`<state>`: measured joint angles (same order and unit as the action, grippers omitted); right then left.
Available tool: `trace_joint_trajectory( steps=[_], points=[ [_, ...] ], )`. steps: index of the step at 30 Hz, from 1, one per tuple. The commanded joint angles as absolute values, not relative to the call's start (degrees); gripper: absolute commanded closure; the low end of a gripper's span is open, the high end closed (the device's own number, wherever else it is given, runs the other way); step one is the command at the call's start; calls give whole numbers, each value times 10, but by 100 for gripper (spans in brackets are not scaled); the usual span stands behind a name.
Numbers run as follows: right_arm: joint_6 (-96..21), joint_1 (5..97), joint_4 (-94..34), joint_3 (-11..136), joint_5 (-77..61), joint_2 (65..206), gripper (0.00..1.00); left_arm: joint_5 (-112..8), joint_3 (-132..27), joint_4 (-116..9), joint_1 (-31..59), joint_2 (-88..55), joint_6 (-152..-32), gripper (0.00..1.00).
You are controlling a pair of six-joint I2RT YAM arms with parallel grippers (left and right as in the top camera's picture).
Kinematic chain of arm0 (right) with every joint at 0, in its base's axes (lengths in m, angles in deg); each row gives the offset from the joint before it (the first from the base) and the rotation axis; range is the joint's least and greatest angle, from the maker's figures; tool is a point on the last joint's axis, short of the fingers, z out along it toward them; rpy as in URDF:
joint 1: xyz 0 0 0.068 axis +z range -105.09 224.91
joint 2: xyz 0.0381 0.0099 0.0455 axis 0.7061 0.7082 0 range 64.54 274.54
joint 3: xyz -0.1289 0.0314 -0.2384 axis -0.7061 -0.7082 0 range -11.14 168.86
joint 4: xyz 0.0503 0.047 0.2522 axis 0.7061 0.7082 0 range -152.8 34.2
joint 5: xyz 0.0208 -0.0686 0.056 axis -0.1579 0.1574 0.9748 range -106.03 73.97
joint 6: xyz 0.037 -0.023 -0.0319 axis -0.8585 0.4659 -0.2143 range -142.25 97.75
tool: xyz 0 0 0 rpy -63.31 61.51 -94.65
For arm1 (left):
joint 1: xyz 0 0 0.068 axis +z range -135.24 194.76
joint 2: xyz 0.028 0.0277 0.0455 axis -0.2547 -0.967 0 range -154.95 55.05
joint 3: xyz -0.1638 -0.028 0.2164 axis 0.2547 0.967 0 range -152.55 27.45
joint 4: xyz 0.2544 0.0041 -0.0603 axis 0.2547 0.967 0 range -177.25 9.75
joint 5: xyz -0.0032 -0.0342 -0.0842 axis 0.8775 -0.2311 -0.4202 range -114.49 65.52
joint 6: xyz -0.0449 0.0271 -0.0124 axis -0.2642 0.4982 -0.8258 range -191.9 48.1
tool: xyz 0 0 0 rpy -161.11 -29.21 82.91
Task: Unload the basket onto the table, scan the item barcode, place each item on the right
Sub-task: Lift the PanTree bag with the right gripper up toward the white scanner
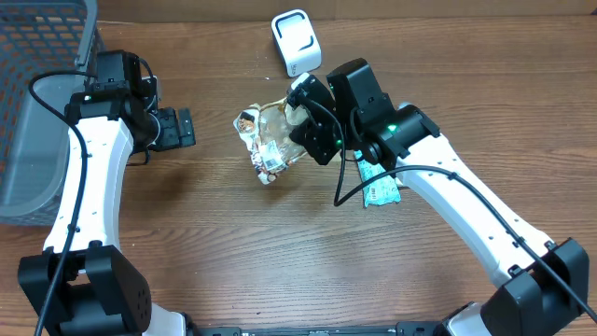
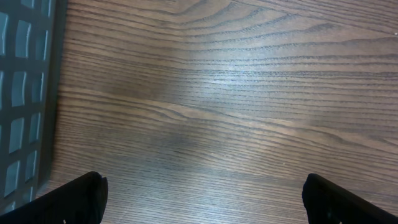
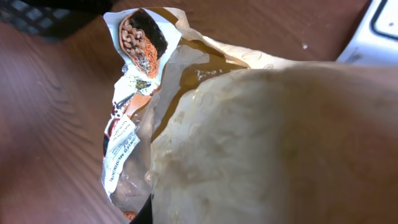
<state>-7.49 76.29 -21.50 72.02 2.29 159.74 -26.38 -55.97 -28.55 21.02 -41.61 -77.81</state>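
Two grippers: both mine and both in sight from above, one on each side of the bench (image 1: 280,271).
Right gripper (image 1: 300,112): fingers together, clamped on the right-hand far end of the snack packet (image 1: 266,140).
Snack packet: around the middle of the bench, toward the far edge. It has a crinkled clear wrapper, with a printed food picture at its left end and a strip of small print running down. It fills my right wrist view, the pale contents right up against the lens.
Lift: I cannot tell whether the packet rests on the wood or hangs just above it.
Left gripper (image 1: 177,128): fingers wide apart with nothing between them, over bare wood near the left edge and well apart from the packet.
Scanner (image 1: 297,42): white, at the far edge, just beyond my right gripper and not touching the packet.
Basket (image 1: 37,93): grey mesh, in the far left corner, just beside my left arm.
Green packet (image 1: 381,192): flat on the bench right of the middle, partly under my right forearm.
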Motion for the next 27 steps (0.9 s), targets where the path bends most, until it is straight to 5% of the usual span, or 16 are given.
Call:
trace_joint_trajectory(
  steps=[1, 10, 27],
  points=[
    [-27, 763, -229, 733, -1, 1552, 92, -270, -566, -288, 211, -414, -770, 0],
    [-7, 764, -333, 734, -118, 1491, 96, -270, -566, -287, 211, -414, -770, 0],
    [12, 796, -314, 797, -246, 1479, 97, -270, -566, -288, 211, -414, -770, 1]
  ],
)
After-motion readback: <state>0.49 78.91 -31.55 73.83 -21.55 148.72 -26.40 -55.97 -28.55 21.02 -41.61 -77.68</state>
